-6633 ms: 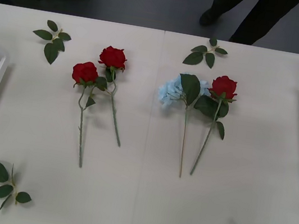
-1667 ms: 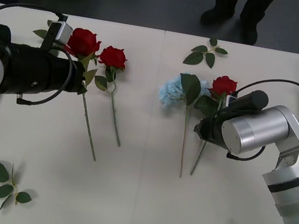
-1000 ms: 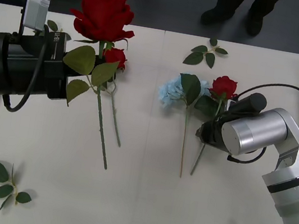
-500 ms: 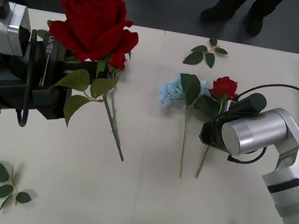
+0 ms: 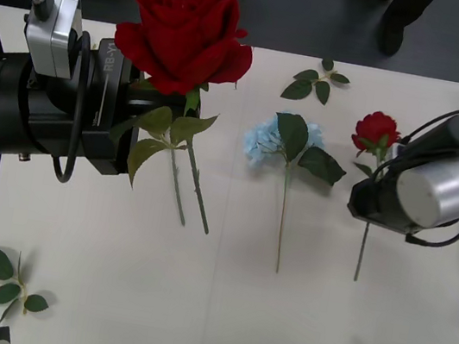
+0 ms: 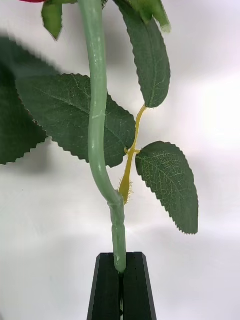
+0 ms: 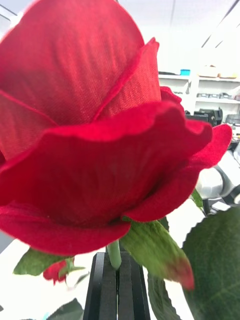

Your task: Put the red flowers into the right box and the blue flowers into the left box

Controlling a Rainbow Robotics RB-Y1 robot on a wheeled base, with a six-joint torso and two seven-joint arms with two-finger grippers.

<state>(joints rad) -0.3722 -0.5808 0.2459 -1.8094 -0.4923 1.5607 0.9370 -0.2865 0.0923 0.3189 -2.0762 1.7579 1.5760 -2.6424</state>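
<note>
Both grippers pinching rose stems, left gripper [image 7: 118,292] lifting one rose [image 5: 187,30], right gripper [image 6: 120,290] raising another rose [image 5: 377,128].

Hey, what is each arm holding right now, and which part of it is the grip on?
Each gripper is shut on a red rose's green stem. The left gripper pinches its rose just below the head; the right gripper holds its rose lower down, beneath the leaves.

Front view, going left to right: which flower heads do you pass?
Red rose held by the left pincer → blue flower lying on the table → red rose held by the right pincer.
</note>
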